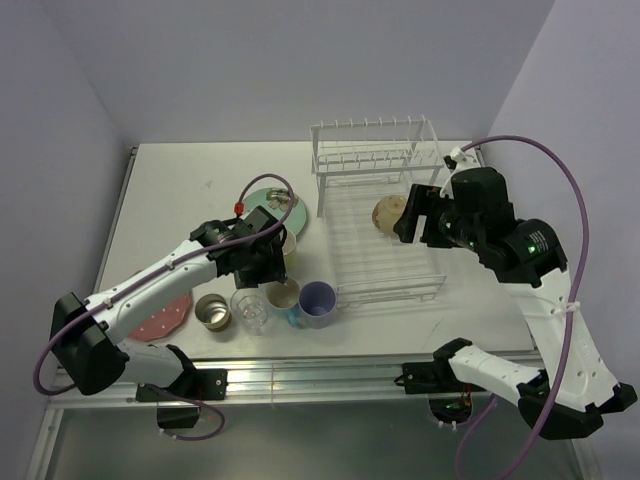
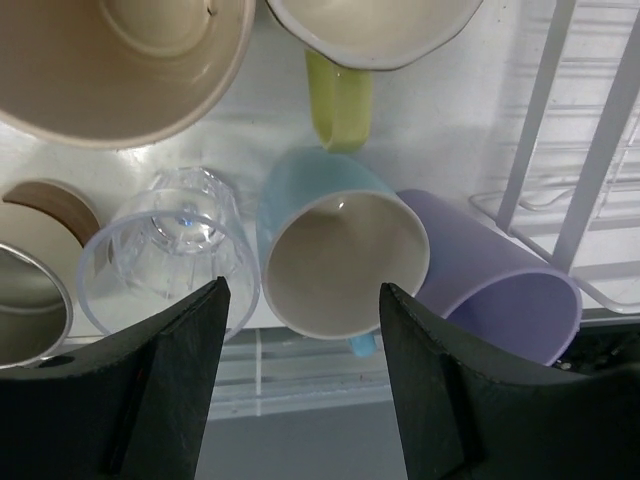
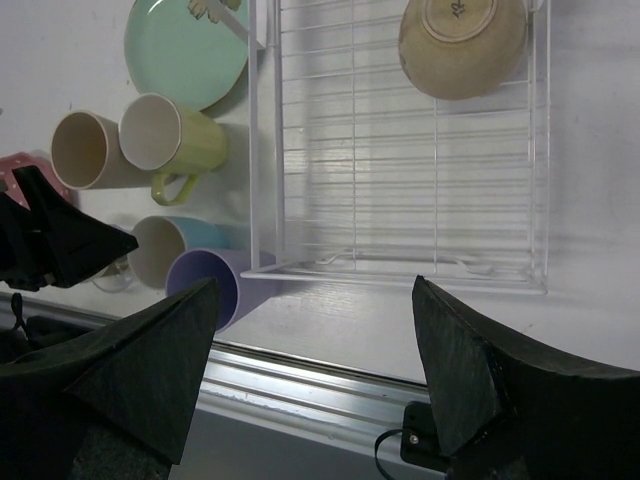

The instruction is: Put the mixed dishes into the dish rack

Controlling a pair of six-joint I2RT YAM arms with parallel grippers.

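Observation:
The white wire dish rack stands right of centre, with a cream bowl in its lower basket. My left gripper hangs open over the cup cluster, its jaws either side of the blue cup and above it. Around that cup are the clear glass, lavender cup, yellow cup, tan cup and steel cup. The mint-green plate lies behind them. The pink plate lies at the near left. My right gripper is open and empty, above the rack's right side.
The rack's raised prong row stands at the back. The table's metal front rail runs just below the cups. The left arm stretches across the near left of the table, over part of the pink plate.

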